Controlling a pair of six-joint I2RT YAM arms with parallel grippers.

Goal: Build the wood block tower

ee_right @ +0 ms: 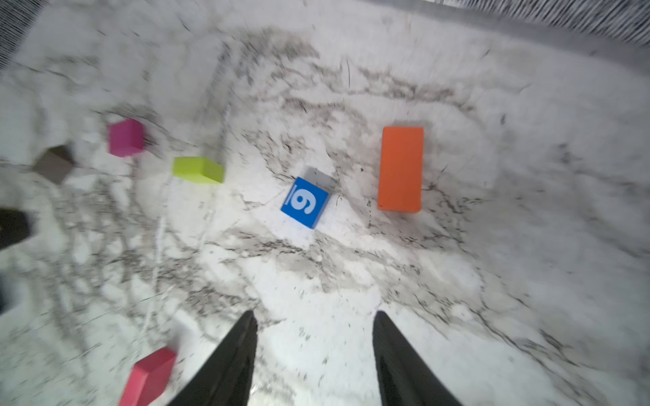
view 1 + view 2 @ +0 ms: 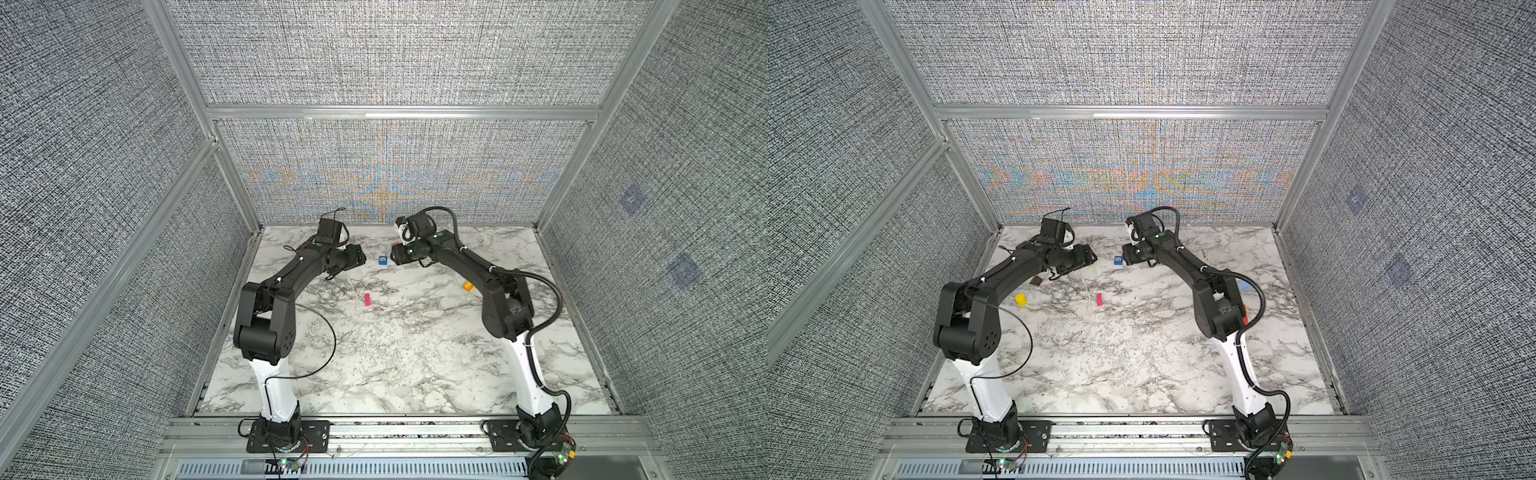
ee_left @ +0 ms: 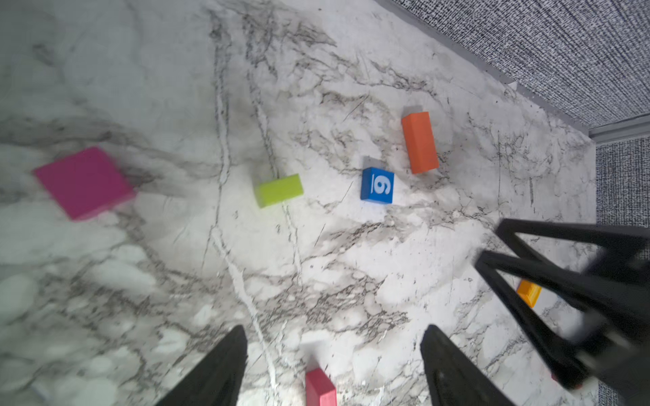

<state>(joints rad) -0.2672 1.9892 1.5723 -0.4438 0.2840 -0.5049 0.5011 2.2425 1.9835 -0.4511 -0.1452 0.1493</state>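
Observation:
The wood blocks lie singly on the marble table (image 2: 395, 353); no tower stands yet. A blue numbered cube (image 2: 382, 260) (image 1: 305, 202) sits between my two grippers. Beside it are an orange brick (image 1: 401, 168), a lime block (image 3: 279, 189) and a magenta block (image 3: 84, 182). A red brick (image 2: 367, 300) (image 3: 319, 386) lies nearer the front. My left gripper (image 3: 336, 330) hangs open above the red brick, holding nothing. My right gripper (image 1: 316, 313) is open over bare marble, short of the blue cube.
A brown block (image 2: 1036, 281) and a yellow block (image 2: 1020, 300) lie by the left arm. A small orange block (image 2: 468, 286) and a light blue block (image 2: 1241, 285) lie by the right arm. Grey fabric walls (image 2: 386, 174) close the table's back and sides.

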